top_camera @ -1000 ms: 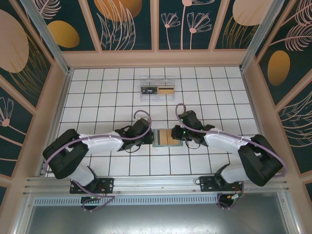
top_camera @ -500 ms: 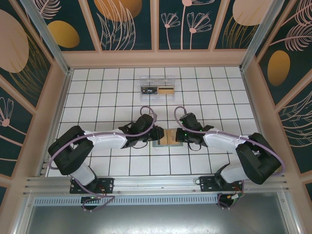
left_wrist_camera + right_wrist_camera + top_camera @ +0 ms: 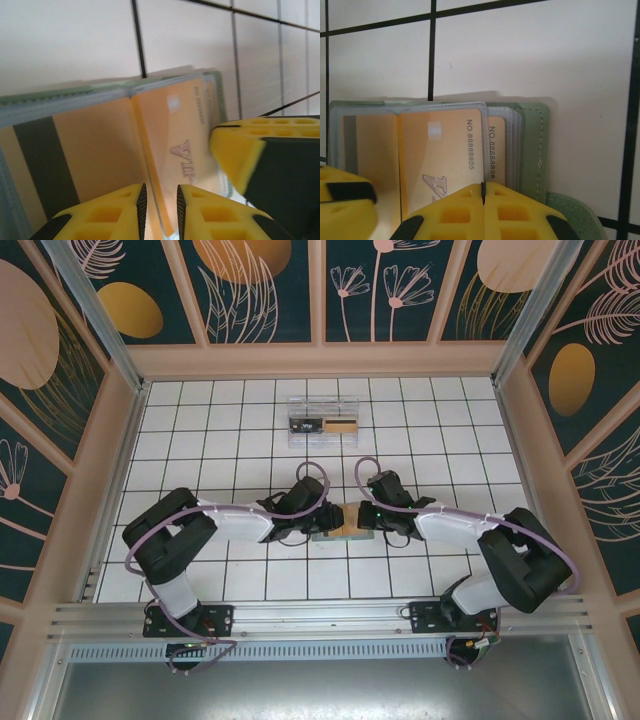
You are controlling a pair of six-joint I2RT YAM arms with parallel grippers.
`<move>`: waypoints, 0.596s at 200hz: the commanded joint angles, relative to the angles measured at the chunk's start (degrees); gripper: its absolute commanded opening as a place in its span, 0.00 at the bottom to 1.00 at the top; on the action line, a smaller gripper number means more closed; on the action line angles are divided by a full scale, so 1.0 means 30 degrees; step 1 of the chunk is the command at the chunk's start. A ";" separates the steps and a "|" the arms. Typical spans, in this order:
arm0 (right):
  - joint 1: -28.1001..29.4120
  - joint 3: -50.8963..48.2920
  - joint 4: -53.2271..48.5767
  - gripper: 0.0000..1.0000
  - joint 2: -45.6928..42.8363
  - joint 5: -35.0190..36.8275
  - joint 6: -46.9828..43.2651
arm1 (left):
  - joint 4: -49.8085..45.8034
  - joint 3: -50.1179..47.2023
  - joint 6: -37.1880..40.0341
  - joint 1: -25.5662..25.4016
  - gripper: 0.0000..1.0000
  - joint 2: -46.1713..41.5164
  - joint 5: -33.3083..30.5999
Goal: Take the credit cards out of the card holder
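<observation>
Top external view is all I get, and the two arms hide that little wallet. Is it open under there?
Observer: Yes. The card holder lies open, with gold credit cards tucked in its clear sleeves.
Operator: What is the claw on the right doing?
Observer: The right gripper is shut, and it seems to pinch the edge of the top sleeve, the one whose card reads NO. 88888805.
Operator: And the other claw?
Observer: The left gripper has a narrow gap between its fingers, lined up on the seam between two cards. I can't tell whether it grips anything.
</observation>
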 commanded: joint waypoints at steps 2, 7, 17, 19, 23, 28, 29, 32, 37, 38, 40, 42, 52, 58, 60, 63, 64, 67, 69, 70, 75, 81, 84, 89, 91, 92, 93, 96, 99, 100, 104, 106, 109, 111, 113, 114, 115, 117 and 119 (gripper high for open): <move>0.0304 -0.0503 -0.0693 0.00 0.0596 -0.0210 0.0228 | -0.0151 0.0588 -0.0596 -0.0085 0.26 0.0661 0.0279; 0.0333 -0.0509 -0.0750 0.00 0.0569 -0.0180 0.0257 | -0.0177 0.0617 -0.0630 -0.0101 0.26 0.0746 0.0279; 0.0356 -0.0524 -0.0789 0.00 0.0489 -0.0173 0.0258 | -0.0134 0.0602 -0.0714 -0.0099 0.26 0.0809 0.0333; 0.0362 -0.0535 -0.0777 0.00 0.0467 -0.0180 0.0258 | -0.0109 0.0592 -0.0731 -0.0101 0.26 0.0822 0.0337; 0.0387 -0.0539 -0.0817 0.00 0.0426 -0.0173 0.0269 | -0.0076 0.0585 -0.0761 -0.0102 0.26 0.0824 0.0363; 0.0393 -0.0539 -0.0819 0.00 0.0389 -0.0173 0.0301 | -0.0078 0.0572 -0.0801 -0.0101 0.26 0.0837 0.0341; 0.0393 -0.0554 -0.0805 0.00 0.0385 -0.0187 0.0309 | -0.0075 0.0566 -0.0803 -0.0101 0.26 0.0832 0.0340; 0.0415 -0.0566 -0.0808 0.00 0.0357 -0.0200 0.0337 | -0.0080 0.0586 -0.0824 -0.0102 0.26 0.0834 0.0338; 0.0422 -0.0593 -0.0837 0.00 0.0303 -0.0224 0.0371 | -0.0072 0.0589 -0.0834 -0.0101 0.26 0.0826 0.0338; 0.0422 -0.0581 -0.0829 0.00 0.0313 -0.0227 0.0373 | -0.0101 0.0589 -0.0834 -0.0087 0.26 0.0812 0.0338; 0.0444 -0.0593 -0.0845 0.00 0.0314 -0.0230 0.0382 | -0.0116 0.0589 -0.0835 -0.0083 0.26 0.0822 0.0301; 0.0442 -0.0597 -0.0849 0.00 0.0299 -0.0253 0.0413 | -0.0105 0.0589 -0.0879 -0.0083 0.26 0.0825 0.0307; 0.0531 -0.0616 -0.0799 0.00 0.0217 -0.0332 0.0484 | -0.0144 0.0560 -0.0901 -0.0097 0.26 0.0826 0.0254; 0.0582 -0.0627 -0.0763 0.00 0.0184 -0.0398 0.0542 | -0.0147 0.0587 -0.0894 -0.0085 0.26 0.0826 0.0235; 0.0594 -0.0627 -0.0763 0.00 0.0157 -0.0405 0.0585 | -0.0164 0.0588 -0.0908 -0.0083 0.26 0.0826 0.0232; 0.0620 -0.0649 -0.0778 0.00 0.0174 -0.0407 0.0621 | -0.0186 0.0589 -0.0921 -0.0099 0.26 0.0808 0.0222; 0.0623 -0.0653 -0.0785 0.00 0.0161 -0.0407 0.0630 | -0.0202 0.0589 -0.0922 -0.0101 0.26 0.0817 0.0221; 0.0667 -0.0670 -0.0769 0.00 0.0149 -0.0422 0.0678 | -0.0227 0.0603 -0.0923 -0.0087 0.26 0.0847 0.0221; 0.0681 -0.0660 -0.0750 0.00 0.0126 -0.0433 0.0692 | -0.0257 0.0592 -0.0937 -0.0098 0.26 0.0831 0.0206; 0.0713 -0.0658 -0.0742 0.00 0.0122 -0.0434 0.0695 | -0.0253 0.0591 -0.0930 -0.0085 0.26 0.0843 0.0199; 0.0756 -0.0686 -0.0748 0.00 0.0071 -0.0465 0.0747 | -0.0315 0.0589 -0.0971 -0.0097 0.26 0.0842 0.0166; 0.0814 -0.0700 -0.0734 0.00 0.0041 -0.0466 0.0825 | -0.0501 0.0639 -0.0973 -0.0094 0.26 0.0877 0.0084; 0.0845 -0.0720 -0.0737 0.00 0.0032 -0.0444 0.0863 | -0.0620 0.0661 -0.0980 -0.0097 0.26 0.0884 0.0020; 0.0887 -0.0737 -0.0746 0.00 -0.0006 -0.0422 0.0898 | -0.0817 0.0720 -0.0979 -0.0093 0.26 0.0935 -0.0077; 0.0912 -0.0742 -0.0751 0.00 -0.0015 -0.0411 0.0923 | -0.0895 0.0746 -0.0959 -0.0100 0.26 0.0919 -0.0110; 0.0916 -0.0743 -0.0742 0.00 -0.0022 -0.0409 0.0927 | -0.0938 0.0755 -0.0955 -0.0101 0.26 0.0917 -0.0135; 0.0933 -0.0758 -0.0738 0.00 -0.0025 -0.0408 0.0944 | -0.0988 0.0760 -0.0954 -0.0101 0.26 0.0945 -0.0148; 0.0948 -0.0768 -0.0763 0.00 -0.0053 -0.0381 0.0973 | -0.1076 0.0786 -0.0941 -0.0091 0.26 0.0965 -0.0199; 0.0975 -0.0773 -0.0789 0.00 -0.0086 -0.0352 0.1003 | -0.1161 0.0807 -0.0929 -0.0089 0.26 0.0957 -0.0264; 0.0977 -0.0788 -0.0790 0.00 -0.0087 -0.0350 0.1011 | -0.1217 0.0801 -0.0940 -0.0096 0.26 0.0979 -0.0285; 0.0999 -0.0816 -0.0772 0.00 -0.0120 -0.0321 0.1059 | -0.1381 0.0844 -0.0938 -0.0087 0.26 0.1000 -0.0388; 0.1021 -0.0828 -0.0787 0.00 -0.0139 -0.0305 0.1073 | -0.1469 0.0865 -0.0949 -0.0098 0.26 0.1023 -0.0430; 0.1033 -0.0846 -0.0775 0.00 -0.0170 -0.0295 0.1092 | -0.1580 0.0909 -0.0919 -0.0098 0.26 0.1045 -0.0491; 0.1036 -0.0857 -0.0781 0.00 -0.0203 -0.0291 0.1104 | -0.1628 0.0925 -0.0885 -0.0101 0.26 0.1042 -0.0521; 0.1037 -0.0882 -0.0767 0.00 -0.0211 -0.0290 0.1128 | -0.1684 0.0944 -0.0869 -0.0102 0.26 0.1056 -0.0536; 0.1037 -0.0886 -0.0765 0.00 -0.0222 -0.0290 0.1133 | -0.1698 0.0957 -0.0867 -0.0087 0.26 0.1058 -0.0539; 0.1052 -0.0903 -0.0779 0.00 -0.0228 -0.0290 0.1135 | -0.1735 0.0963 -0.0865 -0.0094 0.26 0.1074 -0.0540; 0.1063 -0.0930 -0.0767 0.00 -0.0254 -0.0290 0.1158 | -0.1755 0.0968 -0.0864 -0.0093 0.26 0.1093 -0.0541; 0.1066 -0.0937 -0.0742 0.00 -0.0275 -0.0290 0.1164 | -0.1767 0.0984 -0.0872 -0.0078 0.26 0.1135 -0.0541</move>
